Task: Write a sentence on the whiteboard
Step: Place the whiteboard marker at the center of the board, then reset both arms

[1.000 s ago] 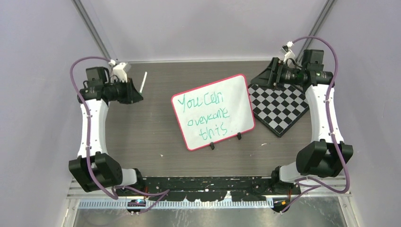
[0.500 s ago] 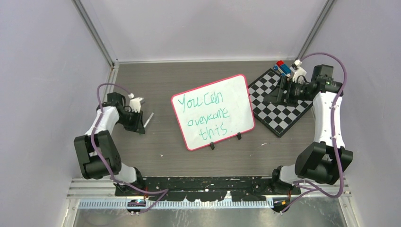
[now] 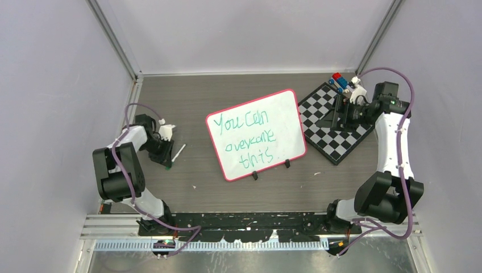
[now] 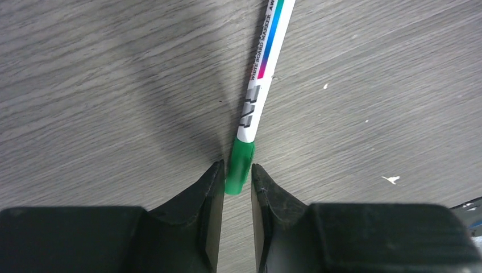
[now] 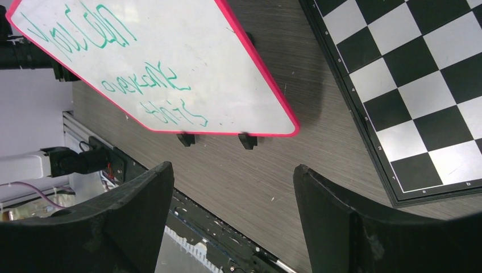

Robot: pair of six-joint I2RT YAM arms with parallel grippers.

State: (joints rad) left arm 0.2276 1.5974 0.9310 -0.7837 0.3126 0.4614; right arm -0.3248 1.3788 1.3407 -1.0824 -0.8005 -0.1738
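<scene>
The whiteboard with its pink-red rim lies mid-table, and shows in the right wrist view too. The sentence in green reads "You can overcome this" over three lines. A white marker with a green cap lies flat on the table left of the board. My left gripper sits low at its cap end. In the left wrist view the left gripper is narrowly open, its tips either side of the cap end of the marker. My right gripper hangs wide open over the checkered board, nothing between its fingers.
A black-and-white checkered board lies right of the whiteboard, with a small red-and-blue object at its far corner. Two black clips stick out from the whiteboard's near edge. Purple walls and metal posts close in the table.
My left arm has drawn back toward its base and come down, laying the marker on the table, and its jaws have loosened. My right arm moved down and back toward its base, uncovering the red-and-blue object.
</scene>
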